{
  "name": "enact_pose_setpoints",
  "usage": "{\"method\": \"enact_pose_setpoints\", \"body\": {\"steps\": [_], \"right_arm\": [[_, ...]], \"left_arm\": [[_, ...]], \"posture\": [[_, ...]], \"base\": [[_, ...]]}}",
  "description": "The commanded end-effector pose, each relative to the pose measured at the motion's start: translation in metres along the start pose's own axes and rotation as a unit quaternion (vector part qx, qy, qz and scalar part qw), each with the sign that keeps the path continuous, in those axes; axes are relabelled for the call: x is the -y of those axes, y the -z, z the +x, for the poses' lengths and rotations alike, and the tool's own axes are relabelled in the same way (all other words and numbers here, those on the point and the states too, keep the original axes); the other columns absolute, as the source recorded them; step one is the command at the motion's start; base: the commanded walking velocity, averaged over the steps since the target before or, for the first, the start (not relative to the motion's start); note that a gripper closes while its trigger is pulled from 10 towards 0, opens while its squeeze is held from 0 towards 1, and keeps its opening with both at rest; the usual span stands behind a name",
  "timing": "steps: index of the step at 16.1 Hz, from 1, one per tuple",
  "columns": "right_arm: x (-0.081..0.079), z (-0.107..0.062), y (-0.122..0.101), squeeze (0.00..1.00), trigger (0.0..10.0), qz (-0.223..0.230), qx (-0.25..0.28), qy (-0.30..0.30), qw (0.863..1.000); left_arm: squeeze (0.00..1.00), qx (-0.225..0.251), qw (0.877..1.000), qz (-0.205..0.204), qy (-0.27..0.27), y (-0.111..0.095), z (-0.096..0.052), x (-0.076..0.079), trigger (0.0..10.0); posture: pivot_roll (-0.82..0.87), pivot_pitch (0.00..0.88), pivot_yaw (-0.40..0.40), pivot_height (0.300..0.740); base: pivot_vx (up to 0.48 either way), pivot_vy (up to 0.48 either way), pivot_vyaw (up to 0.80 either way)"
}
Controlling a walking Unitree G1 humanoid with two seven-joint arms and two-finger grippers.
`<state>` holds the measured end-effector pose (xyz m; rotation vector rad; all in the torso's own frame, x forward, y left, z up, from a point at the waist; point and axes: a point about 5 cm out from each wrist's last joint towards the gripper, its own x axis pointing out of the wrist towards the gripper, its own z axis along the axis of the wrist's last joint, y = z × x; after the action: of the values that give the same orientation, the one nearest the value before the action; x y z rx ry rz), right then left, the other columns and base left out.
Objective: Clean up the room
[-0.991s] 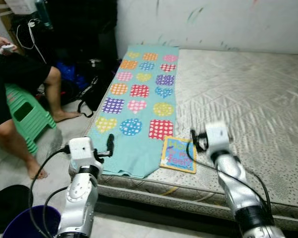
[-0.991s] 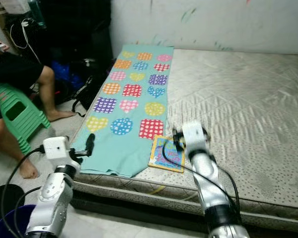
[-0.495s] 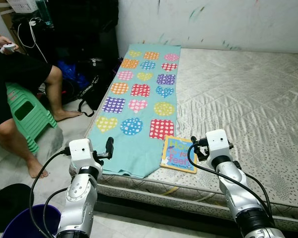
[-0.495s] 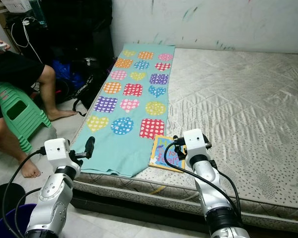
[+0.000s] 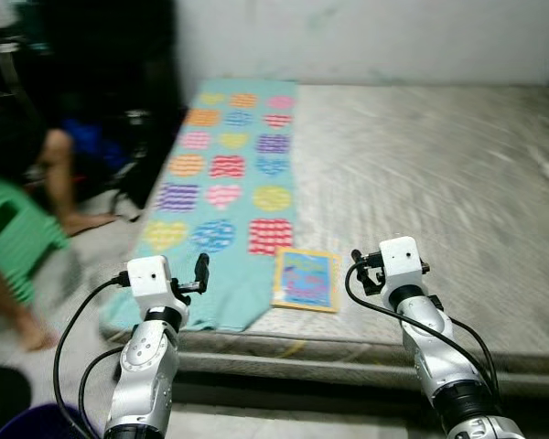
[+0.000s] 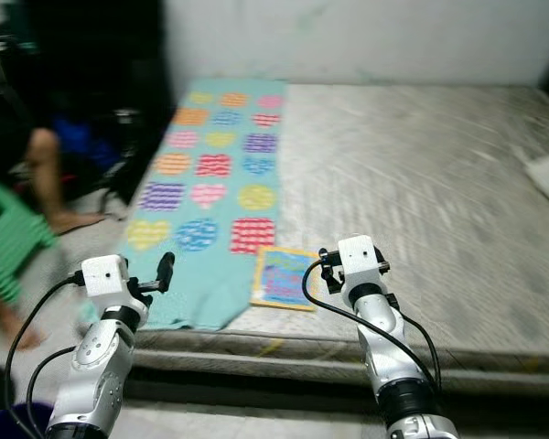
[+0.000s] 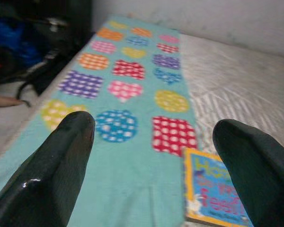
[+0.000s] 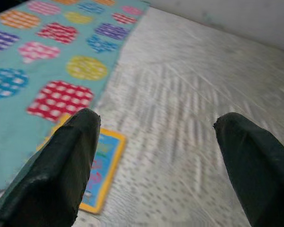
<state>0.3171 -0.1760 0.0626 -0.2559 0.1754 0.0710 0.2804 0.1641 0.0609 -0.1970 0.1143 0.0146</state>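
Book at mattress edge, both grippers' fingers apart, empty.

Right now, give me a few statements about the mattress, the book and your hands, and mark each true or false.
1. The picture book lies on the mattress near its front edge. True.
2. The right hand grips the book. False: its fingers are open, holding nothing.
3. The patterned cloth is teal with coloured hearts and circles. True.
4. The book lies on the floor. False: it is on the mattress beside the cloth.
5. The left hand is open. True.
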Motion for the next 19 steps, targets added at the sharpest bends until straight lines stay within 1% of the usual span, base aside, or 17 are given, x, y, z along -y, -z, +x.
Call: {"method": "enact_pose_setpoints", "body": {"steps": [1,5,7,9,19], "right_arm": [[0.0014,0.0005,-0.0013,0.00,10.0,0.004,0.004,0.006,1.000],[0.0026,-0.0001,-0.0010,0.00,10.0,0.007,0.008,0.008,1.000],[0.0019,0.0003,-0.0022,0.00,10.0,0.001,0.010,0.007,1.000],[0.0006,0.0005,-0.0042,0.00,10.0,0.007,0.015,0.006,1.000],[0.0006,0.0005,-0.0042,0.00,10.0,0.007,0.015,0.006,1.000]], "left_arm": [[0.00,-0.001,1.000,0.006,0.001,-0.0013,0.0015,-0.0006,10.0],[0.00,0.000,1.000,0.006,0.001,-0.0019,0.0018,-0.0005,10.0],[0.00,0.000,1.000,0.007,0.002,-0.0020,0.0018,-0.0005,10.0],[0.00,0.002,1.000,0.009,0.002,-0.0025,0.0019,-0.0003,10.0],[0.00,0.002,1.000,0.009,0.002,-0.0025,0.0019,-0.0003,10.0]], "posture": [[-0.06,0.000,0.041,0.740],[-0.07,0.000,0.041,0.740],[-0.07,0.000,0.042,0.740],[-0.07,0.000,0.042,0.740],[-0.07,0.000,0.042,0.740]], "base": [[0.000,0.000,-0.80],[0.000,0.000,-0.74],[0.000,0.000,0.00],[0.000,0.000,0.00],[0.000,0.000,0.00]]}}
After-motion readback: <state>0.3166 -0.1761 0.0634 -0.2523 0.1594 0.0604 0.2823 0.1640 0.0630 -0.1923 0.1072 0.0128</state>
